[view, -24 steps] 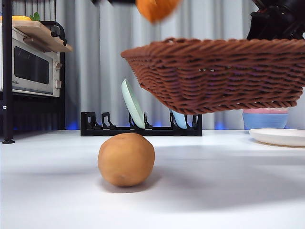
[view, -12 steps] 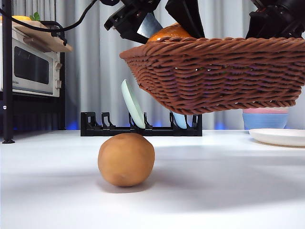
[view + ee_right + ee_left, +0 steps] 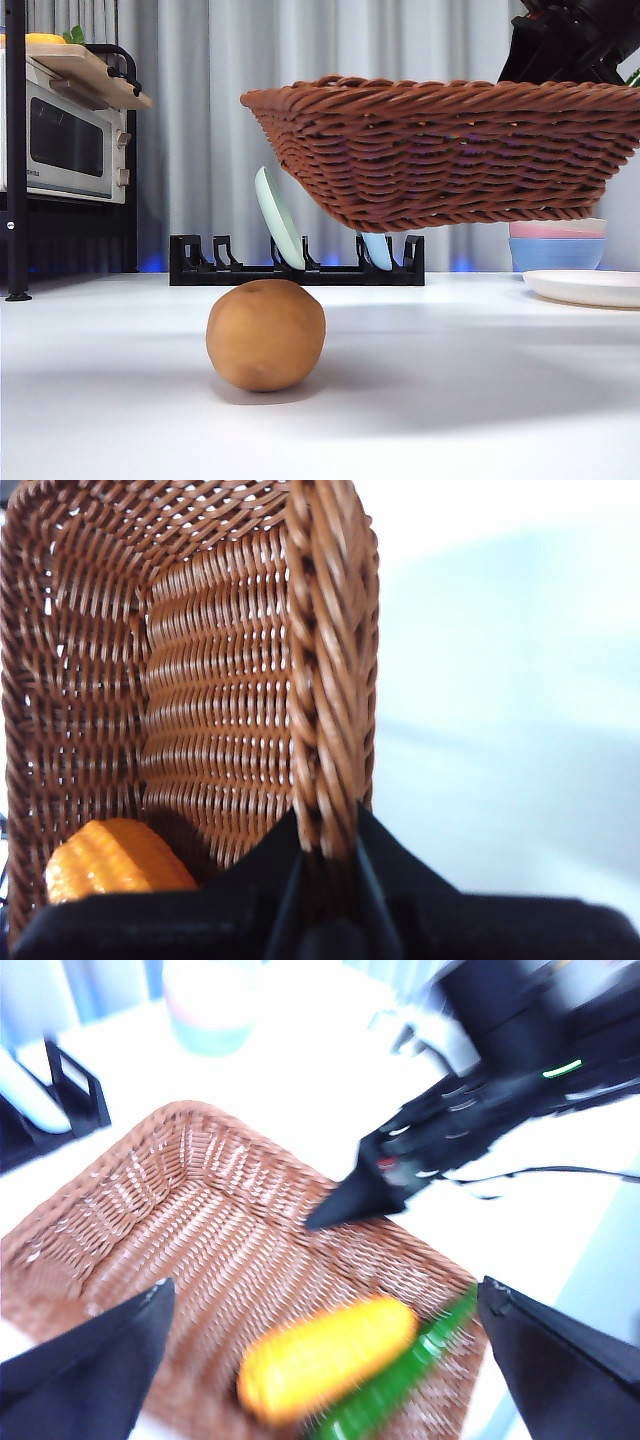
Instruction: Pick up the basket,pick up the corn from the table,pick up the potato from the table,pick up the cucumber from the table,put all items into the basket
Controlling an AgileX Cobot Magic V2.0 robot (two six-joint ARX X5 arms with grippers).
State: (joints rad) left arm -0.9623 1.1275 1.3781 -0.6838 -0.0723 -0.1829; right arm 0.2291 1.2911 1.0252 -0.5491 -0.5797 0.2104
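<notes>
Two of three in the basket, the potato waiting.

Nearest, the potato [image 3: 265, 335] is sitting alone on the table [image 3: 470, 400], not yet picked up. Above and behind it the basket [image 3: 440, 150] is hanging in the air, the right gripper [image 3: 328, 855] pinching its rim. Inside are lying the corn [image 3: 325, 1358] and the cucumber [image 3: 400, 1375], touching. The left gripper [image 3: 320, 1345] is hovering over them, spread wide and carrying nothing. From table level the basket's wall is hiding both; the overhead picture is blurring.
</notes>
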